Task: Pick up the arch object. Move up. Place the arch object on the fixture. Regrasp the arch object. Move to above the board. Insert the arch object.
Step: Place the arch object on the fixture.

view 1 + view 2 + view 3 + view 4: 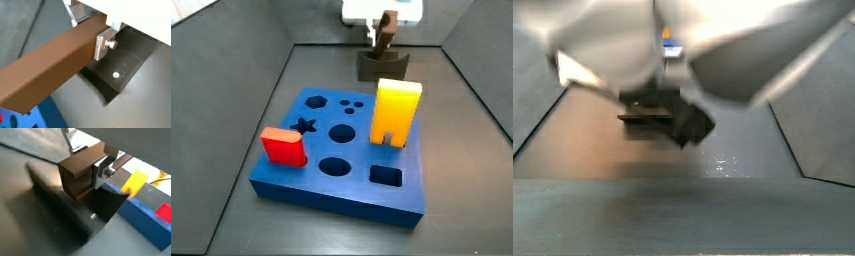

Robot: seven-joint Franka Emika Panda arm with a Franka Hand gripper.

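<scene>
My gripper (pixel 90 31) is shut on the brown arch object (pixel 47 70), with one silver finger (pixel 103 44) pressed flat on its side. In a wrist view the arch object (pixel 77 175) shows its curved cut-out edge and hangs right over the dark fixture (pixel 73 215). In a side view the gripper (pixel 382 25) holds the arch object (pixel 382 40) tilted at the top of the fixture (pixel 382 66), at the back of the floor. I cannot tell whether they touch. The blue board (pixel 318 185) lies in front.
A tall yellow notched block (pixel 396 110) and a red block (pixel 283 147) stand in the board. Both show in a wrist view, yellow block (pixel 135 182) and red block (pixel 162 210). Grey walls enclose the floor. The close side view is blurred by the arm.
</scene>
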